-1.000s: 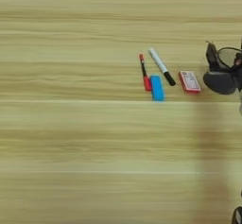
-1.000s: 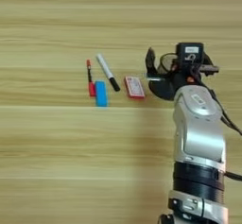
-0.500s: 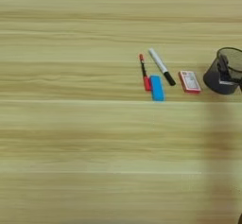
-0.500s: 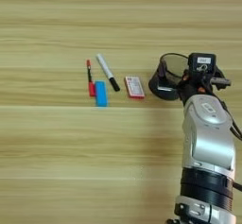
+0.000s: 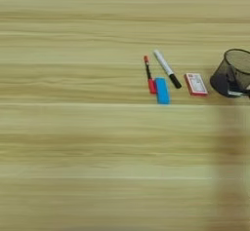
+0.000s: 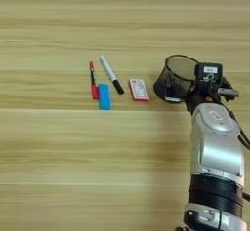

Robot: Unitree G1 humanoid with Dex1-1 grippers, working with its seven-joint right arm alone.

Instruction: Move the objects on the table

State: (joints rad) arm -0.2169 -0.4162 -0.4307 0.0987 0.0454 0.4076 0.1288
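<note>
Silver forearm (image 6: 216, 147) rises from the bottom right edge, its black two-finger pincer (image 6: 188, 92) at the black mesh cup (image 6: 177, 79), which stands upright; whether it grips the cup I cannot tell. Farther left on the light-tan wooden table (image 6: 58, 166), blue oblong block (image 6: 104, 96), thin red pen (image 6: 92, 80), black-capped white marker (image 6: 111, 74) and small red-edged card (image 6: 138, 89) lie grouped, apparently untouched, so the task looks barely started

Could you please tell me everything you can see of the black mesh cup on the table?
The black mesh cup is a round, dark, see-through container that looks like wire mesh, with a thin rim around its open mouth. It stands upright, mouth up, solid base at the bottom. It sits on the table, right of the red-edged card. The hand is at its right side; the hold itself is hidden.
</note>
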